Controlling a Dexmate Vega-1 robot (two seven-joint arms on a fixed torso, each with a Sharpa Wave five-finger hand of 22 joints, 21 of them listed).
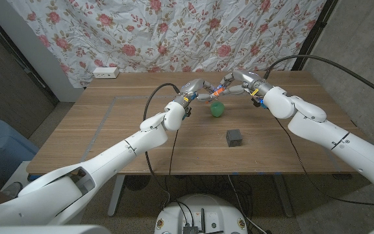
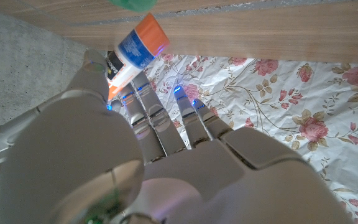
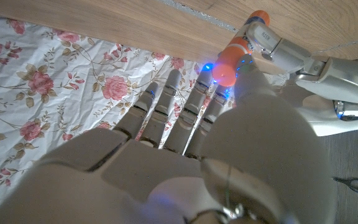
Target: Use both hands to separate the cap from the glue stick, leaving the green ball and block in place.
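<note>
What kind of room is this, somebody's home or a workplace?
Probably a makeshift robot test room, not a home: a floral sheet hung as a backdrop, a bare wooden table with a power strip, and cables along the robot's arms.

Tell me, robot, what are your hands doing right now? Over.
Left hand and right hand both gripping glue stick above table. Cap looks still on. Green ball, block untouched below.
</note>
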